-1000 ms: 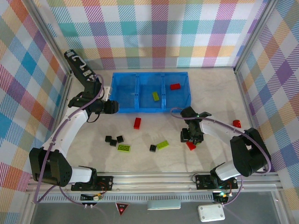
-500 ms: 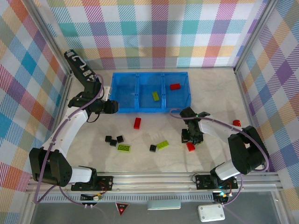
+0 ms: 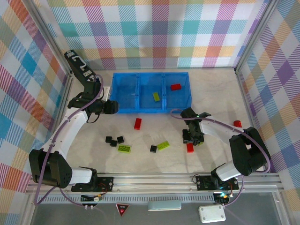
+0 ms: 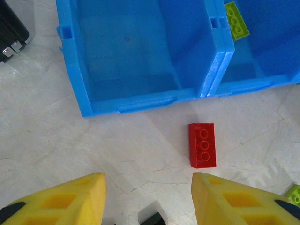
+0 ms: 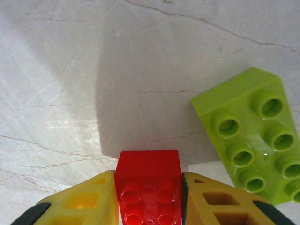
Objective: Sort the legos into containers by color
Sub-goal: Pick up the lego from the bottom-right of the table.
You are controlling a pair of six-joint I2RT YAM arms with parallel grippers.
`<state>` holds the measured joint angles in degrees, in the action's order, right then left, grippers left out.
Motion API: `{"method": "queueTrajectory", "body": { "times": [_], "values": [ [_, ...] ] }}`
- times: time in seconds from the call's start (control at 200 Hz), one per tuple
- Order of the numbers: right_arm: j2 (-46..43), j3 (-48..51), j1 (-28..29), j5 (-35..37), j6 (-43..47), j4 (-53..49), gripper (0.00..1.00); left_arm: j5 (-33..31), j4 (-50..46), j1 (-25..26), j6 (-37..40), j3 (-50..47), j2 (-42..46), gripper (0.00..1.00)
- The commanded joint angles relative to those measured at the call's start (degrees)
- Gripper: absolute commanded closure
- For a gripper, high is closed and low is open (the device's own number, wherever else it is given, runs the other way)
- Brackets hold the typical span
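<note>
My right gripper (image 3: 191,142) (image 5: 149,199) is shut on a red lego (image 5: 149,185) (image 3: 190,147), low over the table at the right of centre. A lime green lego (image 5: 251,136) (image 3: 163,145) lies just beside it. My left gripper (image 3: 112,108) (image 4: 147,199) hovers open by the near left corner of the blue bin (image 3: 126,110) (image 4: 140,101), nothing between its yellow fingers (image 4: 65,201). Ahead of it lies another red lego (image 4: 202,145) (image 3: 138,123). The bin's middle container holds a green lego (image 3: 156,96) (image 4: 236,18); its right container holds a red one (image 3: 176,86); the left one is empty.
Three black legos (image 3: 114,140) cluster left of centre, with a green one (image 3: 124,148) and another black one (image 3: 153,148) nearer me. A red lego (image 3: 237,123) sits by the right wall. Plaid walls enclose the table on three sides.
My right gripper has closed on the red lego, which now sits squared between its fingers. The left arm has not moved.
</note>
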<state>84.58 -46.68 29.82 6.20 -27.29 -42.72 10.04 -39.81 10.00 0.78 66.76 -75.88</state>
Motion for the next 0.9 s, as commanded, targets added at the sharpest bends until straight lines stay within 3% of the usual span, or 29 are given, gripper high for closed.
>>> {"method": "queueTrajectory", "body": {
  "times": [0.0,0.56,0.895],
  "values": [
    [-1.7,-0.6,0.5,-0.1,-0.6,-1.7,0.65,0.5,1.5,-0.9,0.5,-1.1,1.4,0.49],
    [0.8,-11.0,0.3,1.8,2.1,-5.9,0.64,-0.6,1.2,-1.0,0.8,-1.5,2.4,0.49],
    [10.4,-29.5,-2.0,2.5,7.3,-9.1,0.64,-0.1,1.3,-1.0,0.7,-1.7,2.7,0.49]
  ]
}}
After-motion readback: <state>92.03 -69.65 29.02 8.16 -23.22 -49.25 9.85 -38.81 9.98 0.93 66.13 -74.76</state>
